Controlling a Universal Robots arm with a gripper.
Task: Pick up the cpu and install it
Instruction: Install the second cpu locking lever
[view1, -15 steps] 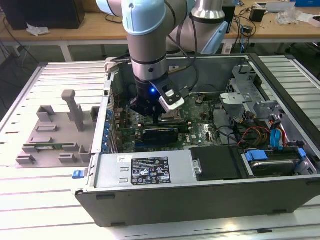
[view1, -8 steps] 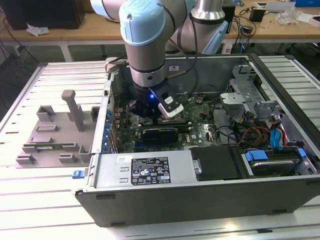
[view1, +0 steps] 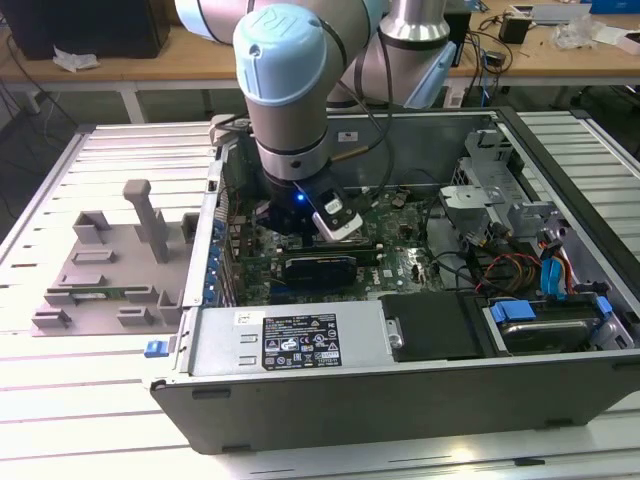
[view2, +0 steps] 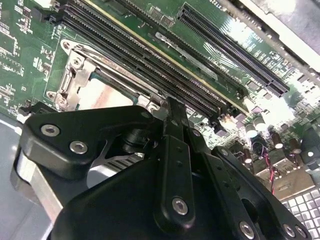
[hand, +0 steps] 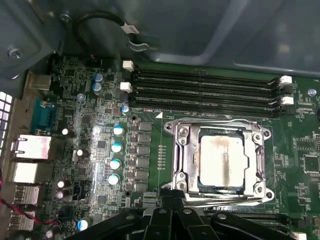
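In the exterior view the arm reaches down into an open computer case (view1: 420, 395) lying on a ribbed metal surface (view1: 60, 400). The gripper (view1: 300, 222) hangs low over the green motherboard (view1: 400, 262), and its fingers are hidden here behind the wrist. A black label (view1: 299, 342) with white print sits on the metal box at the case's near edge; the print is too small to read. A grey plastic tray (view1: 110, 275) lies on the surface, at the exterior view's left of the case.

In the second wrist view the black gripper (view2: 170, 107) has its fingers drawn together to a narrow tip, with nothing held between them. The tip is just beside the metal socket frame (view2: 75, 75).

In the first wrist view the cpu (hand: 222, 161), its silvery top smeared, sits in the socket (hand: 184, 160) under the metal frame. Black memory slots (hand: 205, 92) run alongside. The board's white markings are too fine to read.
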